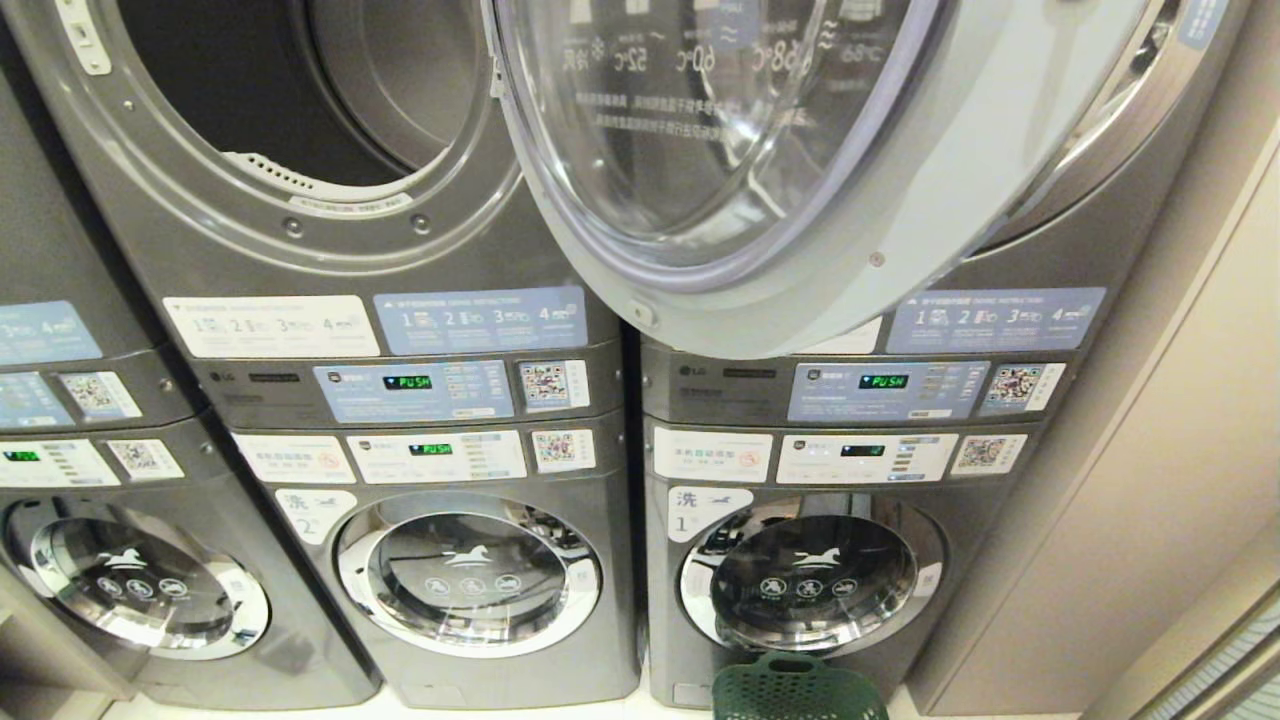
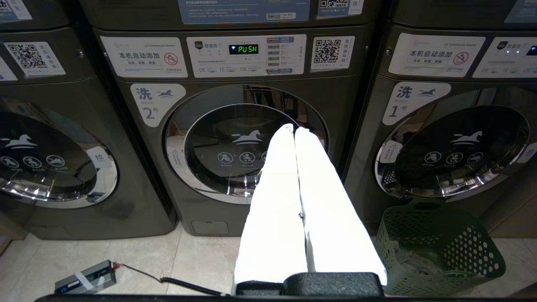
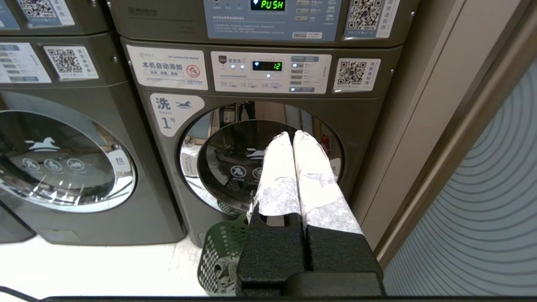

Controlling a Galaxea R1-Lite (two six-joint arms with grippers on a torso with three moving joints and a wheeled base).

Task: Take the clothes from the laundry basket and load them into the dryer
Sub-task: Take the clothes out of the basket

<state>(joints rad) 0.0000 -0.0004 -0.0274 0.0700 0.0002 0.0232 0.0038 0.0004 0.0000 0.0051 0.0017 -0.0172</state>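
The dryer (image 1: 330, 250) in front of me has a grey painted metal face with a soft satin sheen, and its open door (image 1: 760, 170) is clear glossy plastic or glass in a pale smooth rim. Below the dryer, the washers carry dark glossy windows (image 2: 247, 147) ringed in bright chrome, with matt paper-like labels (image 2: 144, 56) stuck on. The laundry basket (image 2: 436, 247), on the floor beside the washer marked 1, is dark green perforated plastic, matt; grey cloth (image 3: 222, 268) lies crumpled inside. My left gripper (image 2: 293, 130) has smooth white-wrapped fingers; my right gripper (image 3: 292, 135) has white wrapping, scuffed, on rough black foam-like blocks. The floor tiles (image 2: 201, 256) look smooth and pale
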